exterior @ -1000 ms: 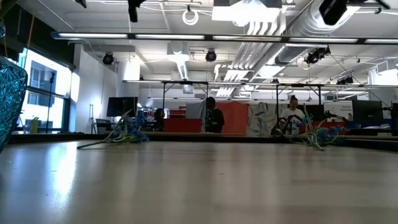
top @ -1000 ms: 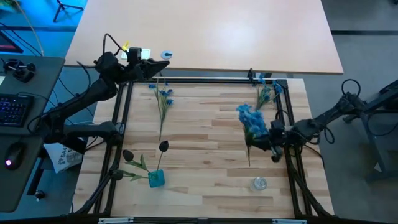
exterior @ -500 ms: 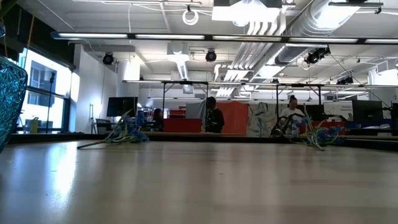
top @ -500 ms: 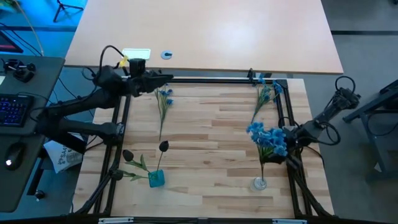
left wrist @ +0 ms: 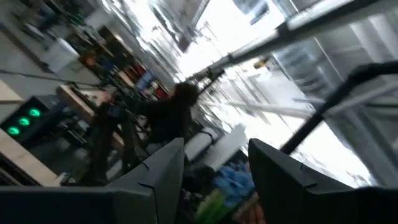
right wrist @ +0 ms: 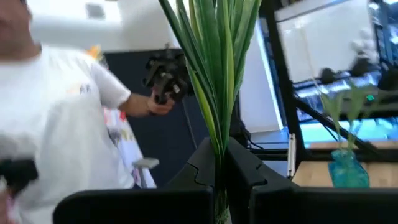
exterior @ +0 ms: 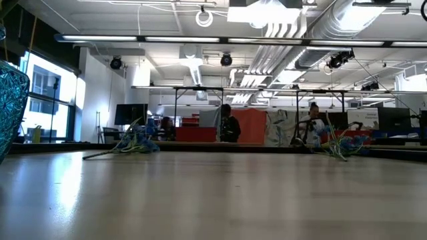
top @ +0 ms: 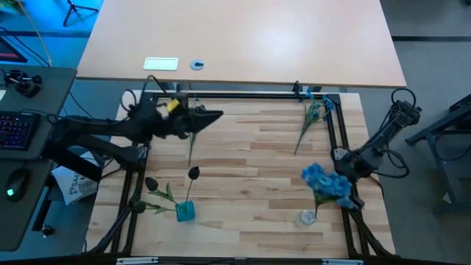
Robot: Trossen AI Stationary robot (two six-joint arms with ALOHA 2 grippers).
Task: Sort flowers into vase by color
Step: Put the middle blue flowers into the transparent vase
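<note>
My right gripper (right wrist: 219,173) is shut on a blue flower sprig (top: 327,184) at the table's near right. The stem's lower end reaches the clear glass vase (top: 307,217); whether it is inside, I cannot tell. My left gripper (top: 215,116) hangs open above a second blue flower, whose stem (top: 191,147) lies flat on the wood. A third blue flower (top: 313,114) lies at the far right. The teal vase (top: 185,212) holds a dark-budded stem (top: 193,173), and a second dark bud (top: 152,182) shows left of it. My right gripper pinches the sprig's green stem and long leaves (right wrist: 217,146) between its two fingers. The fingers come roughly level from the table's right side and lie across the stem. The sprig stands upright, blossoms above the fingers, clear of the tabletop.
A black frame (top: 243,94) borders the wooden table on its far, left and right sides. In the low view the teal vase (exterior: 10,100) fills the left edge, and people sit at desks in the room beyond. The middle of the table is bare wood.
My right gripper has carried the blue sprig toward the table's near edge, to the clear vase, keeping it upright. My left gripper has swung from the far left corner over the table, toward the near and right, above the left blue flower.
</note>
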